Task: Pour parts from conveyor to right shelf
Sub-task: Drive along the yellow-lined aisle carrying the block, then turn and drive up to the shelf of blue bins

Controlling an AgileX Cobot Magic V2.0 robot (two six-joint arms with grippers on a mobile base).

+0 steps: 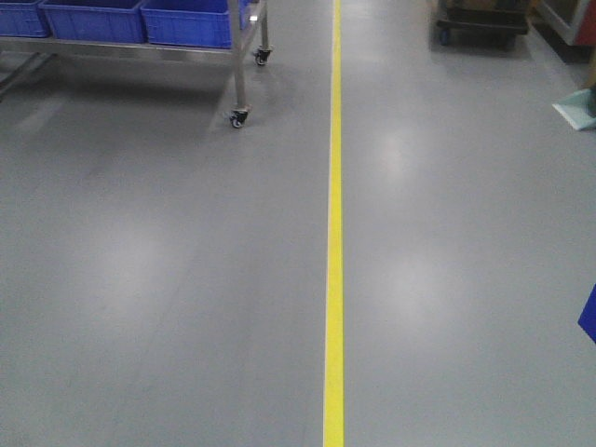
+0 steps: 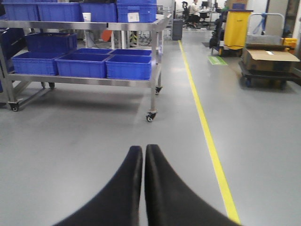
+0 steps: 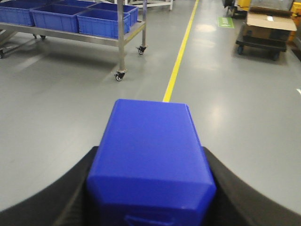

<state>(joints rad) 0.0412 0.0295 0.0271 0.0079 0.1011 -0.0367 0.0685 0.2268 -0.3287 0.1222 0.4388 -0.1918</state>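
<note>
grip: my right gripper [image 3: 151,162] clamps a blue bin [image 3: 149,136]; left gripper [image 2: 143,155] pinched closed, empty | step: hauling bin toward right shelf | next: reach it; tip slowly

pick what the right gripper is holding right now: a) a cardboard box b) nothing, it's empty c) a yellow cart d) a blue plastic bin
D: in the right wrist view the right gripper has its black fingers on either side of a blue plastic bin, while the cardboard box sits far off across the floor.
</note>
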